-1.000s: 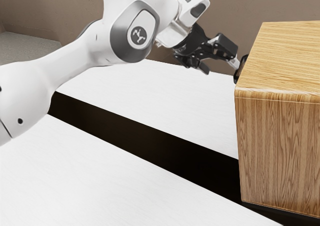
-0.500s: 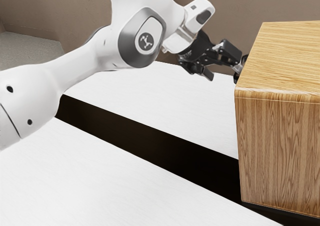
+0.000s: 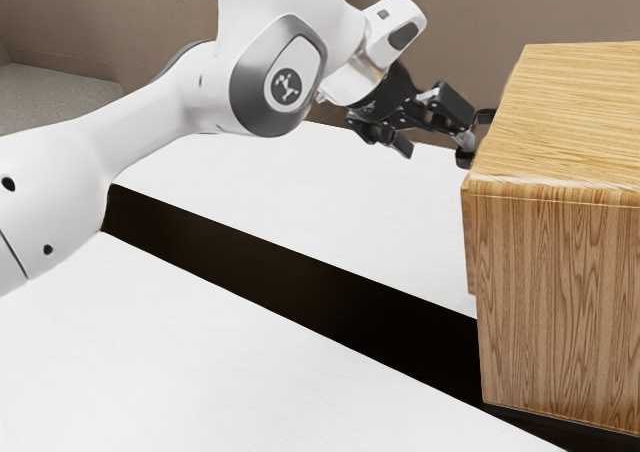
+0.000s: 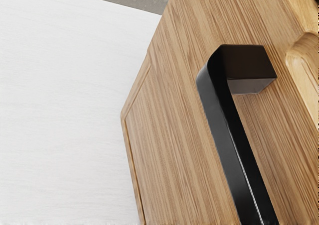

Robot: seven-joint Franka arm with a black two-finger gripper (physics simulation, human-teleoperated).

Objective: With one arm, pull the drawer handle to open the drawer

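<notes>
The black two-finger end effector (image 3: 463, 134) meets the black bar handle (image 4: 225, 135) on the light wooden drawer front (image 4: 169, 150); clamped or apart, I cannot tell.

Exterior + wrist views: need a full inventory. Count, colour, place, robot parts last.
cabinet: 1, light wood, at the exterior view's right
drawer front: 1, same wood, on the cabinet side facing the arm
handle: 1, black bar, on the drawer front
table slabs: 2, white, a black gap between them
wall: 1, brown, behind the table
floor: grey, at the exterior view's far left
arm: 1, white, coming in from the exterior view's left
end effector: 1, black, at the cabinet's front edge
</notes>
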